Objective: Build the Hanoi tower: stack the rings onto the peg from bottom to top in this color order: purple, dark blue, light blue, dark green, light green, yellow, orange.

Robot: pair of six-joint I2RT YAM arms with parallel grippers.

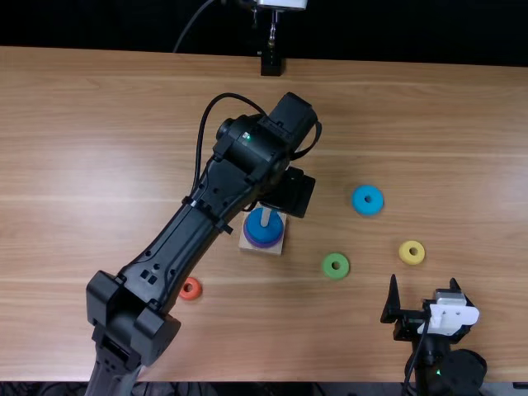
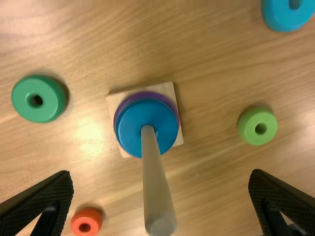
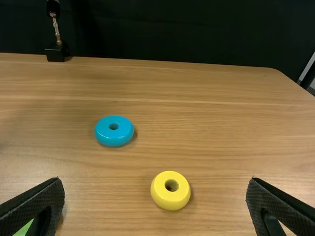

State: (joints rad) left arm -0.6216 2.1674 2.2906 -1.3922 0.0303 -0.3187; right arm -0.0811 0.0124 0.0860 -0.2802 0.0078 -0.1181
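Observation:
My left gripper hangs over the peg's wooden base; in the left wrist view the left gripper is open, with the pale peg rising between its fingers. On the peg, a dark blue ring lies atop a purple ring. Loose on the table are a dark green ring, a light green ring, a light blue ring, a yellow ring and an orange ring. Near the front edge my right gripper stands open; the right gripper faces the yellow ring.
The left arm stretches diagonally across the table's left half, passing close over the orange ring. At the back edge of the table stands a small black stand with a thin post.

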